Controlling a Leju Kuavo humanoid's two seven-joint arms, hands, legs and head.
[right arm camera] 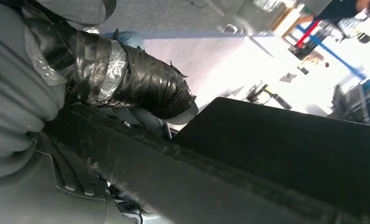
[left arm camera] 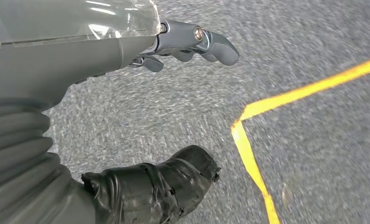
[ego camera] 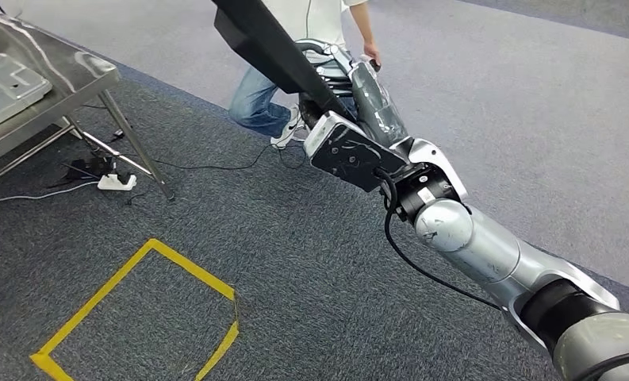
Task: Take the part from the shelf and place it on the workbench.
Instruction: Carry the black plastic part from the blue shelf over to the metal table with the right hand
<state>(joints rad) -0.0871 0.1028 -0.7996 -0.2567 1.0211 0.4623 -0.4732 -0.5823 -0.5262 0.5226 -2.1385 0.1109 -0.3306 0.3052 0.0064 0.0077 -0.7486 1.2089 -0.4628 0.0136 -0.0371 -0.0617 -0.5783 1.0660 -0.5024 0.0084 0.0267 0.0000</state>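
I had the part (ego camera: 267,44) gripped in my right hand (ego camera: 366,87).
It was a long, flat black bar slanting up beyond the fingers; my left hand (left arm camera: 187,44) hung empty, fingers loosely apart, over carpet (left arm camera: 173,112).

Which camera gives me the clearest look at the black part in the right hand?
The head view: the long black part runs up and away from the right hand, showing its outline. The right wrist view has the same part close up, dark and cropped, under the taped thumb. The left wrist view looks at carpet and yellow tape.
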